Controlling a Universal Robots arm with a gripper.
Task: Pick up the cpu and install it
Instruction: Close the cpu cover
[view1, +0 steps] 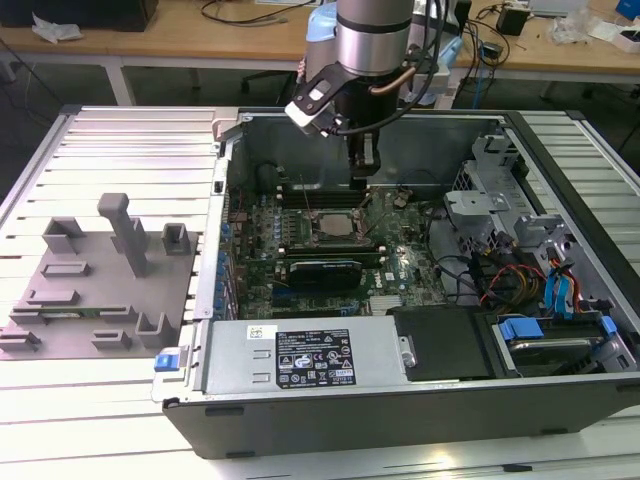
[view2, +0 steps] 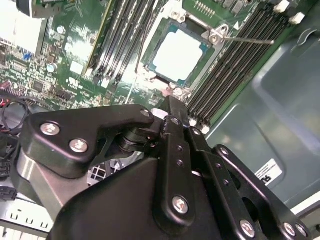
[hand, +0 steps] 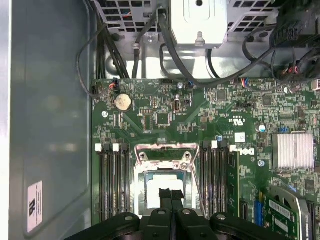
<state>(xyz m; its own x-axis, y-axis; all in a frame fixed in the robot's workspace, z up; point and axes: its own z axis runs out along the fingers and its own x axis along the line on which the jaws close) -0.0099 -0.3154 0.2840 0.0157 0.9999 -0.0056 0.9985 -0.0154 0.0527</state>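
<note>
The cpu (view2: 179, 50) is a flat square chip with a silvery-white top. It lies flat inside the open socket frame (hand: 162, 150) on the green motherboard (view1: 400, 270); it also shows as the cpu (hand: 165, 186) and the cpu (view1: 335, 226). My gripper (hand: 170, 194) hangs just above it, its two black fingers pressed together with nothing between them. In the second wrist view the gripper (view2: 169, 104) stands clear of the chip, beside the socket's edge. In the exterior view the gripper (view1: 362, 180) reaches down into the open computer case, over the socket.
Memory slots (hand: 112, 185) flank the socket on both sides. A silver heatsink (hand: 292, 150) and cables (hand: 150, 45) lie nearby. A grey plastic tray (view1: 90, 290) with posts sits at the exterior view's left, and a power supply (view1: 300, 355) and drive cage (view1: 500, 200) fill the case.
</note>
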